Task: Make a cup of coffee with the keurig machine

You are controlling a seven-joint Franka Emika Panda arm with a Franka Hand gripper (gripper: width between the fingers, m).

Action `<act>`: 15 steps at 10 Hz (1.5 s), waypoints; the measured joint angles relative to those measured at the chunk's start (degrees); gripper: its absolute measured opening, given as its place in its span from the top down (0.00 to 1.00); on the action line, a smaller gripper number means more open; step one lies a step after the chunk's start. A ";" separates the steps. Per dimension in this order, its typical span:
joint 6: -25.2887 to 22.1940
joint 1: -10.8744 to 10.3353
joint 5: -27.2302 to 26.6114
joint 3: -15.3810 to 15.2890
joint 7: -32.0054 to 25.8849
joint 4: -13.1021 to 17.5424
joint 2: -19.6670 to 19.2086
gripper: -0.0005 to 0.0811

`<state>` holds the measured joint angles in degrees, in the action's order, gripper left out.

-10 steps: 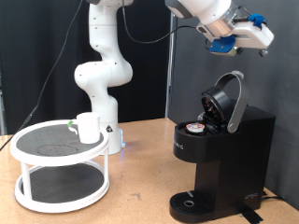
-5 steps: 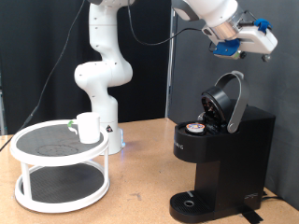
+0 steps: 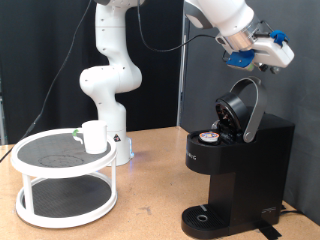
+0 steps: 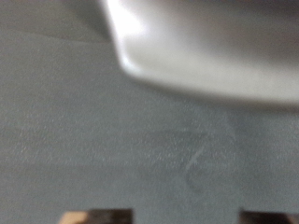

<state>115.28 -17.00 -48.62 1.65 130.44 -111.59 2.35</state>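
The black keurig machine (image 3: 240,170) stands at the exterior view's right with its silver-trimmed lid (image 3: 244,108) hinged up. A small pod with a white and orange top (image 3: 208,137) sits in the open chamber. The white cup (image 3: 94,136) stands on the top tier of a round white rack (image 3: 40,168) at the left, far from the gripper. My gripper (image 3: 266,54) hangs in the air above and slightly right of the raised lid, touching nothing. In the wrist view its fingertips (image 4: 98,217) are closing with nothing between them, and a blurred silver edge (image 4: 206,56) fills the picture's upper part.
The rack has two tiers with dark mesh shelves. The arm's white base (image 3: 108,80) stands behind it on the wooden table (image 3: 150,205). A dark curtain hangs behind the machine. The machine's round drip base (image 3: 205,218) is bare.
The gripper has shifted a little downward above the open lid. The cup, pod and machine have not moved.
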 joint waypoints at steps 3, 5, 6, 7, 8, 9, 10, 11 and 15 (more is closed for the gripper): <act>0.66 0.00 0.97 0.00 0.01 -1.26 -0.75 0.94; 1.47 0.02 0.96 0.00 -0.04 -1.94 -0.81 0.99; 1.87 0.03 0.93 0.00 -0.33 -2.07 -0.72 0.99; 2.34 0.07 0.88 0.02 -0.83 -2.30 -0.46 0.99; 2.53 0.21 0.87 0.10 -1.33 -2.51 -0.10 0.99; 2.49 0.50 0.90 0.29 -1.99 -2.94 0.61 0.99; 1.93 0.80 1.38 0.73 -2.65 -3.58 1.45 0.99; 0.10 1.32 3.16 1.29 -2.82 -4.27 2.36 0.99; -3.10 4.18 12.40 2.91 -0.12 -5.62 4.41 0.99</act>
<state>112.18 -12.82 -36.22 4.56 130.32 -117.22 6.76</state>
